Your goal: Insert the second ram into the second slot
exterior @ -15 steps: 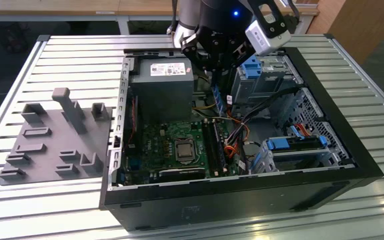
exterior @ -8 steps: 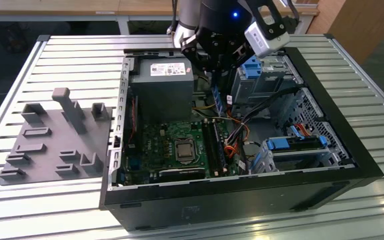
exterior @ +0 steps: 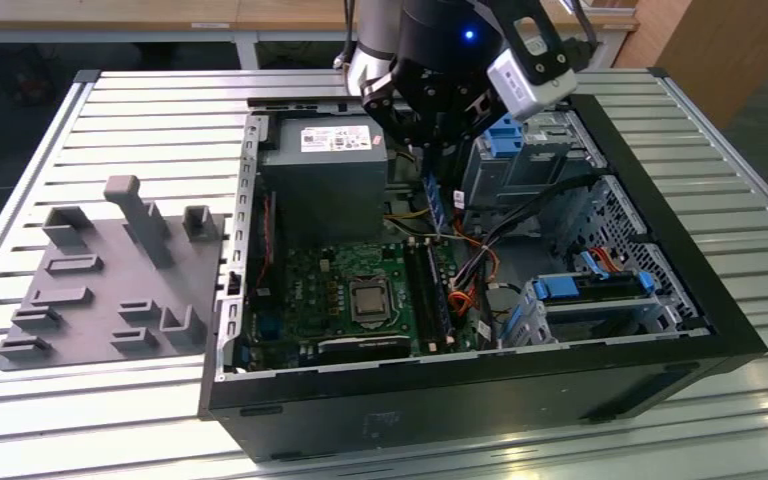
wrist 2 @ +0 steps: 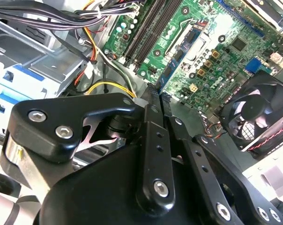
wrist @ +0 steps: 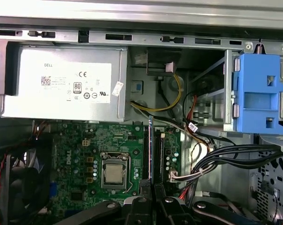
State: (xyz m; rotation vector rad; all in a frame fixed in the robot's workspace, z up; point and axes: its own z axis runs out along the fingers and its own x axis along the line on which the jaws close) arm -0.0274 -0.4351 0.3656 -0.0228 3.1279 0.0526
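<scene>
Slatted table (exterior: 131, 110) | open computer case (exterior: 424, 420) | pincer (exterior: 431, 150) clamped on second ram (wrist: 151, 150) | power supply (wrist: 62, 84), cables (wrist: 235, 152) close beside

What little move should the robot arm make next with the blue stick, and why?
I'd guess: lower it gently, straight down. The gripper holds the second ram on edge, lined up along the long slots on the motherboard, but in the exterior view it hangs above them, not yet pushed in.
</scene>
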